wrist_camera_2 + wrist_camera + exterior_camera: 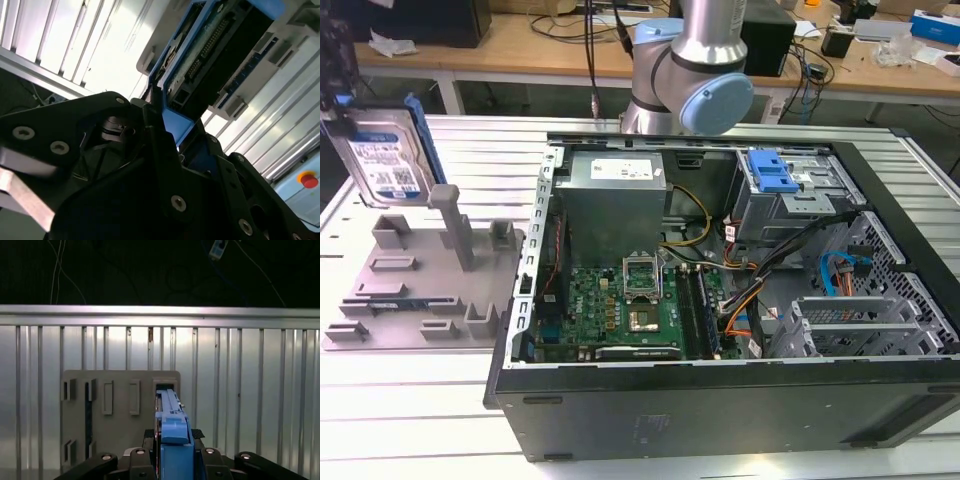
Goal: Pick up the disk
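The disk (386, 160) is a silver hard drive with a blue-and-white label and blue side rails. It hangs upright at the exterior view's left, lifted clear above the grey fixture plate (410, 290). My gripper (338, 112) comes in from the upper left edge and is shut on it. In the first wrist view the disk's blue rail (173, 432) stands edge-on between my dark fingers (150, 440), over the plate (120, 415). The second wrist view shows the disk's connector end (215, 50) sticking out past my gripper (170, 132).
An open black computer case (720, 400) lies on the slatted metal table (410, 420), right of the plate, with a blue drive-bay latch (770, 175) inside. The arm's base (685, 70) stands behind the case. The plate carries upright pegs (455, 225). A red button (307, 179) sits off the table.
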